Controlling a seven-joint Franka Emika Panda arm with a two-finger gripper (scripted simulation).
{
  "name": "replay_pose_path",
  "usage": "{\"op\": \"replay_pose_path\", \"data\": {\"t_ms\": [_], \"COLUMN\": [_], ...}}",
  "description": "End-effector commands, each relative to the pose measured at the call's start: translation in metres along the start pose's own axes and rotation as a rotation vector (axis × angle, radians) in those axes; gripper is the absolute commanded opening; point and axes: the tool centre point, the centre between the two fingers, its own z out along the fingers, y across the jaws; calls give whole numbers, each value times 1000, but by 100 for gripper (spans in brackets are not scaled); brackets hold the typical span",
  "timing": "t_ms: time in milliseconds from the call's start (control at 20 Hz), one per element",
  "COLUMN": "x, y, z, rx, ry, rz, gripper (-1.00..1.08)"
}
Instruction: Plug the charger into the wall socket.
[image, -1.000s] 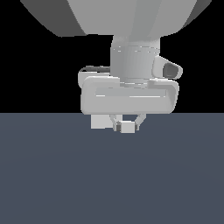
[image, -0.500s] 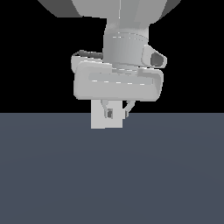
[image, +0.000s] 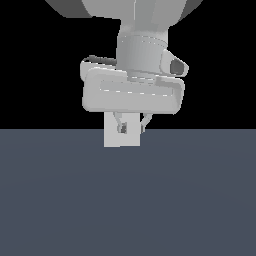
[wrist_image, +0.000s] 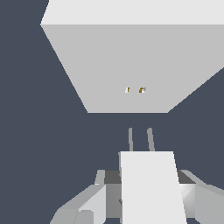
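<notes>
In the wrist view my gripper (wrist_image: 146, 199) is shut on the charger (wrist_image: 148, 175), a plain white block with two thin prongs (wrist_image: 150, 139) sticking out towards the wall socket (wrist_image: 131, 61). The socket is an upright white plate with two tiny dark-orange holes (wrist_image: 141, 90). The prongs stop short of the plate, with a gap of dark floor between them, and line up roughly with the holes. In the exterior view my gripper (image: 132, 129) hangs in front of the white plate (image: 112, 140). There the charger cannot be told apart from the plate.
A flat dark grey-blue floor (image: 128, 200) runs under everything. The background above it is black. The arm's large hand body (image: 132, 95) fills the upper middle of the exterior view.
Since one second ago my gripper has moved to the exterior view's left and slightly up, bringing the charger in line with the plate. In the last half second almost nothing has moved.
</notes>
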Motion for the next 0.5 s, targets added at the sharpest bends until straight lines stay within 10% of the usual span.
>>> {"op": "replay_pose_path", "data": {"t_ms": [0,450], "x": [2,27], "y": [0,0], "z": [1,11], "rx": [0,-1], "ry": [0,0], "rz": [0,0], "gripper": [-100,-100]}}
